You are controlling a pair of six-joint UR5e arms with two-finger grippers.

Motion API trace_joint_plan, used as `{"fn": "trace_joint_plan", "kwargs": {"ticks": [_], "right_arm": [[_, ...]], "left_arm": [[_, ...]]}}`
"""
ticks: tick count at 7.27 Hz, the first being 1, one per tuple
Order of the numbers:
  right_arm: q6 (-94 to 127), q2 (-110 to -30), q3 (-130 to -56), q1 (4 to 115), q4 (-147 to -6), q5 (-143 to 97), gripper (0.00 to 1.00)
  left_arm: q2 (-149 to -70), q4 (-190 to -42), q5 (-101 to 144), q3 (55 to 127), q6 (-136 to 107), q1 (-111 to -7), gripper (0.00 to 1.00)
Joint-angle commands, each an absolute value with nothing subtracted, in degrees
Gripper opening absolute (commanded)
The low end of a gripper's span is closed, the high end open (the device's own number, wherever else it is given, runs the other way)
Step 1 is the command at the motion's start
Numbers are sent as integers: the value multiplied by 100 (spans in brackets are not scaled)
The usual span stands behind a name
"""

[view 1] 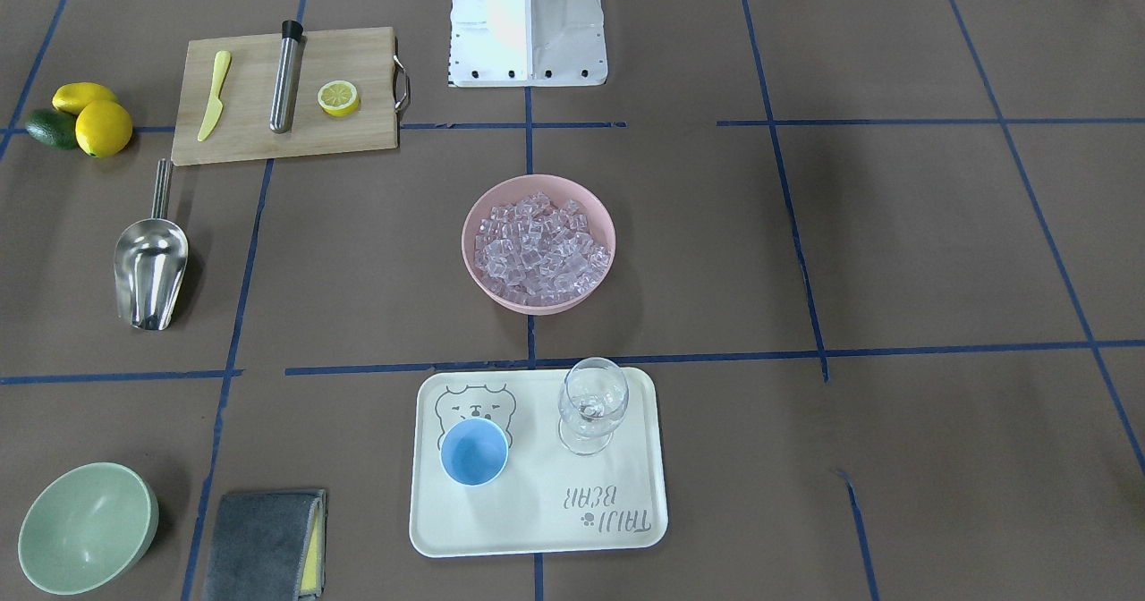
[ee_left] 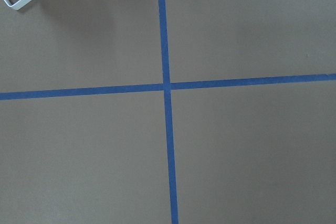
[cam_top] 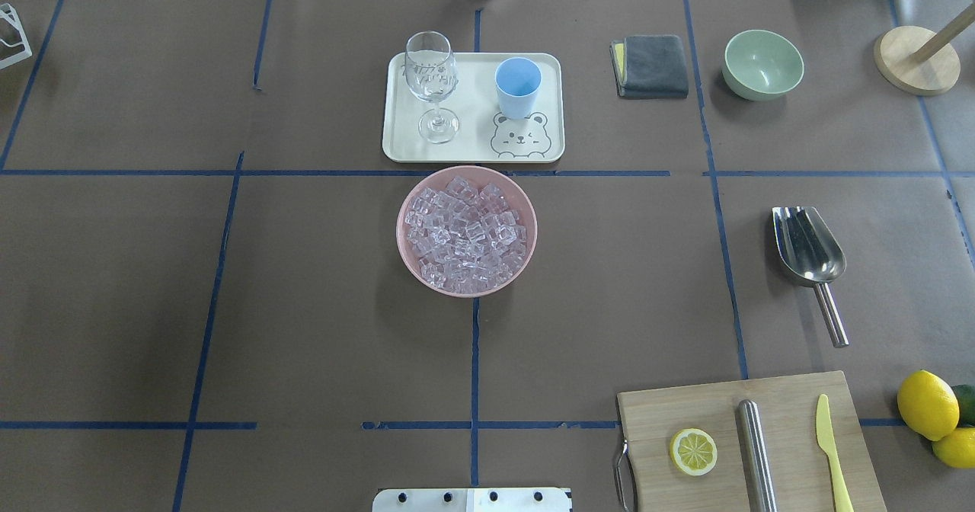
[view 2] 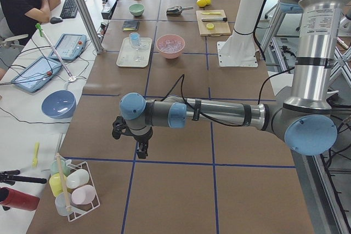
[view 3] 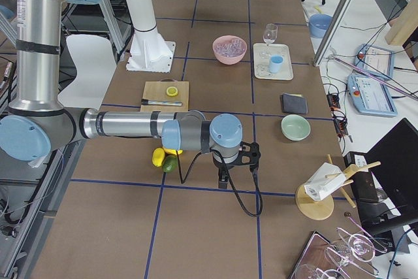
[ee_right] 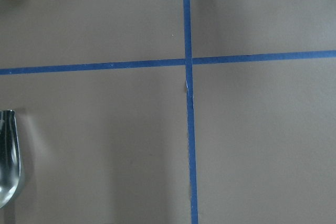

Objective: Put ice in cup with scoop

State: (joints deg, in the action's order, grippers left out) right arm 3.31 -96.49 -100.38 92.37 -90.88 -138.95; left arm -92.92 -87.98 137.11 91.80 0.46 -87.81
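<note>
— Where's the ice (cam_top: 466,234)?
— Many small clear cubes, heaped in a pink bowl (cam_top: 401,230) at the table's middle.
— And the cup (cam_top: 518,85)?
— Light blue, no handle, upright and empty. It stands on a cream tray (cam_top: 472,131) near the middle of the far edge, opposite the robot.
— The scoop (cam_top: 809,249)?
— Shiny steel, lying trough-up towards the table's right end, with its rod handle pointing back to the robot's edge.

Bright, even light; soft shadows
</note>
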Motion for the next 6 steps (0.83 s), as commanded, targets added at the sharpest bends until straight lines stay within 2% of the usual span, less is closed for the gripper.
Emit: {"fn": "trace_joint_plan", "kwargs": {"ticks": [1, 3, 4, 5, 6], "right_arm": [[325, -9581, -10090, 9264, -9088, -13817, 100], [334, -9571, -10134, 9246, -9079, -13825, 100], [369, -9571, -10160, 9194, -9053, -13877, 100], [508, -9476, -10299, 9150, -8948, -13930, 100], [545, -9240, -10370, 9149, -8991, -14000, 100]], "left_arm": [[-9316, -8798, 13720, 9202, 44, -8780, 100], [-9509, -9024, 13729, 9447, 131, -8772, 100], [-9527, -9644, 13781, 9614, 132, -8650, 100], [-9527, -10024, 13781, 9833, 132, -8457, 100], [-9597, -10733, 13781, 9905, 71, -7846, 100]]}}
